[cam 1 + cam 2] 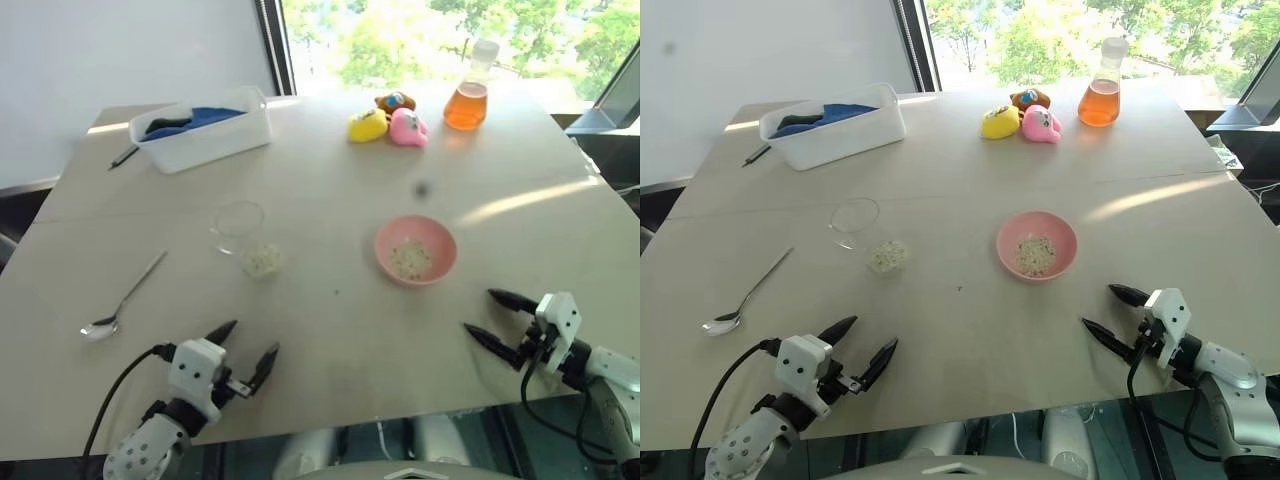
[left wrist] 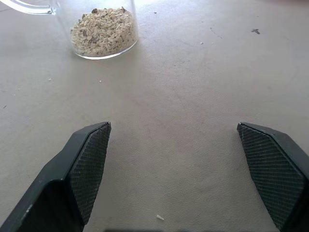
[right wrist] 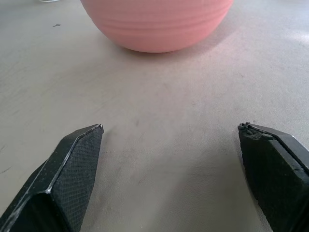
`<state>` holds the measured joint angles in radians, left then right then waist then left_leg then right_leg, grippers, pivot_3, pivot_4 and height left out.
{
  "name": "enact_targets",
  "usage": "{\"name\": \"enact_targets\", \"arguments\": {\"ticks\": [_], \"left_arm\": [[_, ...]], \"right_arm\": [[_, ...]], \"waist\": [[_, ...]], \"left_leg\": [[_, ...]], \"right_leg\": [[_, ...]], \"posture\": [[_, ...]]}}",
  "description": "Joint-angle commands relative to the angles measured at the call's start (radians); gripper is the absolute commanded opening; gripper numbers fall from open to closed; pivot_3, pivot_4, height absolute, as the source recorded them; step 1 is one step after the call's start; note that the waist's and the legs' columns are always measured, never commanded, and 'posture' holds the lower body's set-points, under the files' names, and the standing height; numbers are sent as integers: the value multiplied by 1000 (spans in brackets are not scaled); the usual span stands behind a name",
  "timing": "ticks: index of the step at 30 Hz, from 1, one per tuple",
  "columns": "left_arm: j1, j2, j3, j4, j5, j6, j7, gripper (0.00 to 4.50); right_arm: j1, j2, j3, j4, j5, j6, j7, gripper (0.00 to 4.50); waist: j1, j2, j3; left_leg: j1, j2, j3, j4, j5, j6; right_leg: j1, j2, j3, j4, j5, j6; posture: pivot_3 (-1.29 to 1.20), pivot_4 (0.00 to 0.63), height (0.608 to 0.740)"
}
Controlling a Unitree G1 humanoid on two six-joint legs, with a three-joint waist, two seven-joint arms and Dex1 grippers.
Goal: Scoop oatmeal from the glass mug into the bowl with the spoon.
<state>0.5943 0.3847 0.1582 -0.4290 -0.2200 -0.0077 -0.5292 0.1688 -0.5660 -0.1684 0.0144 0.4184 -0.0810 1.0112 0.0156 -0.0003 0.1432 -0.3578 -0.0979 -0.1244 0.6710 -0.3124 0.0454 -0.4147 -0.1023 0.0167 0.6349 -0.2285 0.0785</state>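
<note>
On the beige table (image 1: 330, 330), the silver spoon (image 1: 122, 300) lies flat near the left edge, handle angled toward the glass mug (image 1: 243, 238). The mug holds a small heap of oatmeal (image 1: 263, 261) at its base. The left gripper (image 1: 245, 355) hovers at the near edge, fingers spread wide, holding nothing. Right of the mug sits the pink bowl (image 1: 415, 250) with some flakes inside. The right gripper (image 1: 488, 318) faces the bowl, likewise wide apart and empty.

Both arms reach forward low over the near edge, well apart. The left gripper (image 1: 245, 354) and the right gripper (image 1: 492, 316) hold their black fingers spread wide, empty.
</note>
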Motion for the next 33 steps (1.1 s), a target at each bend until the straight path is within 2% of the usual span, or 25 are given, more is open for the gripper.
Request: {"name": "enact_targets", "arguments": {"ticks": [1,25,29,33], "left_arm": [[17,5,1,-14,-15,-20,-20,4452],[-3,4,13,-1,-14,-21,-14,4452],[9,18,65,-7,-44,-14,-19,4452],[-28,50,191,5,-141,6,-33,4452]], "right_arm": [[5,-8,-27,-15,12,-16,3,4500],[-43,-25,-13,40,9,-42,58,4500],[-38,-55,4,-31,60,-7,146,4500],[-42,-95,33,-176,131,86,203,4500]], "waist": [[0,0,0],[0,0,0],[-1,0,1],[-1,0,1]], "left_leg": [[0,0,0,0,0,0],[0,0,0,0,0,0],[0,0,0,0,0,0],[0,1,0,0,0,0]], "right_leg": [[0,0,0,0,0,0],[0,1,0,0,0,0],[0,1,0,0,0,0],[0,0,0,0,0,0]], "posture": [[0,150,740],[0,150,740],[0,150,740],[0,150,740]]}}
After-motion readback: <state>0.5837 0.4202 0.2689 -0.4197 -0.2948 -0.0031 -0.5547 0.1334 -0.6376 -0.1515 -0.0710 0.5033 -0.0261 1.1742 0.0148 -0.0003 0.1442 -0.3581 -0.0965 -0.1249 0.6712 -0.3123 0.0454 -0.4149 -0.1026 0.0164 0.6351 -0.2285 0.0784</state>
